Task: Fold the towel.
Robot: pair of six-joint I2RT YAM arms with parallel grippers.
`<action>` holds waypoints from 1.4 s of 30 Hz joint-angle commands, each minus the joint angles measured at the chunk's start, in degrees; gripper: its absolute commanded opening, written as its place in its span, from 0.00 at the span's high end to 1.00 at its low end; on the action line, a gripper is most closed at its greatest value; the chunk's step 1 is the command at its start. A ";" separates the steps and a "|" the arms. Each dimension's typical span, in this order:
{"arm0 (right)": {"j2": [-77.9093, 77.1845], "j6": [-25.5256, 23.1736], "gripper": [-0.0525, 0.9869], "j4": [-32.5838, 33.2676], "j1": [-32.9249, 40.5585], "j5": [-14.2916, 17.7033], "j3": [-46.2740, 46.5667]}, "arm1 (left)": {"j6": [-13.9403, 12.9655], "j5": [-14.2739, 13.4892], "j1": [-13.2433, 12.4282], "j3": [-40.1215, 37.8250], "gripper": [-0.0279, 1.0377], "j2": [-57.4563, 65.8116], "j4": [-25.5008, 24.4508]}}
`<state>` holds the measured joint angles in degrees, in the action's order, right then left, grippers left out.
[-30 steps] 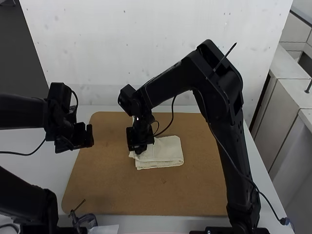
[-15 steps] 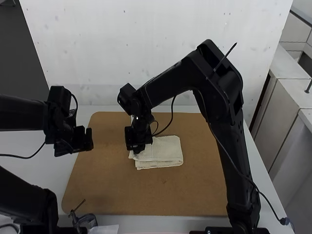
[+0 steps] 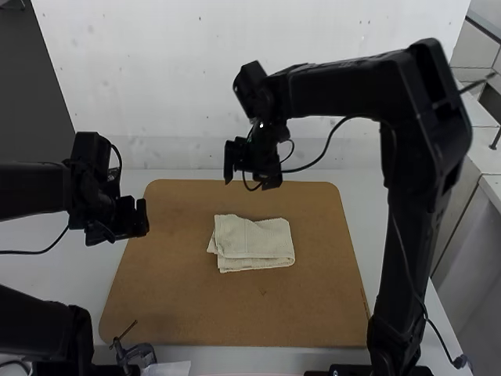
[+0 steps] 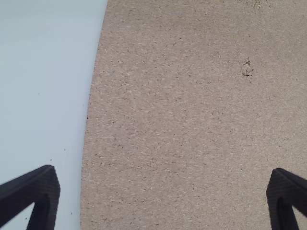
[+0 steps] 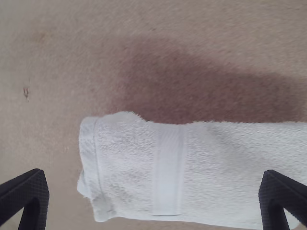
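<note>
Towel point(image 3: 254, 239): off-white, terry-looking, folded into a compact, roughly rectangular stack. Layers slightly offset; one corner pokes out at the left side in the high view, and the upper layer leaves a strip of lower layer showing along the near side. Smoother woven band point(image 5: 168, 172) crosses it; edges a bit wavy. Lies flat on brown board point(image 3: 188, 305), near the middle, board on white table point(image 3: 364, 204).

Right claw point(image 3: 249, 173): raised, apart from the towel, on its far side in the high view, fingers wide apart, nothing between them. Its wrist view has the towel lying beneath, one finger point(image 5: 280, 196) overlapping it in the view. Left claw point(image 3: 133, 217): over the board's left edge, well apart from the towel, fingers also spread, grips nothing. Shadow point(image 5: 206, 91) on board alongside towel.
</note>
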<state>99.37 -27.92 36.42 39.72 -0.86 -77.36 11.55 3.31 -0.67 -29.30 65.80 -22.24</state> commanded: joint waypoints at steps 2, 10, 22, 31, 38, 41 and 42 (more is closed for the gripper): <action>-10.16 5.95 0.03 -3.64 -10.28 2.18 11.62 | -0.83 0.91 0.84 -2.78 0.07 -2.61 -0.96; -29.32 18.17 0.03 -15.42 -30.41 3.59 32.27 | -0.74 -0.59 -0.39 -2.69 0.07 -7.18 -1.49; -60.26 24.23 0.03 -17.26 -34.80 4.20 46.95 | 1.10 -1.55 0.32 -2.96 0.08 -23.35 -6.94; -79.42 28.36 0.03 -16.91 -37.09 7.98 53.37 | 1.81 -2.43 -0.48 -2.43 0.08 -36.88 -9.58; -92.60 32.67 0.03 -17.62 -37.18 7.19 59.52 | 2.69 -2.26 -0.39 -0.76 0.08 -47.26 -10.02; -95.86 32.67 0.03 -17.53 -36.91 7.19 61.10 | 2.77 -2.34 -0.56 -0.67 0.08 -50.60 -10.81; -97.18 32.76 0.03 -17.70 -36.91 7.19 61.63 | 2.86 -2.34 -0.74 -0.67 0.08 -51.74 -11.07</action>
<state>5.48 3.31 19.51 2.87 6.04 -16.60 13.78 1.48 -0.64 -30.09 17.23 -32.99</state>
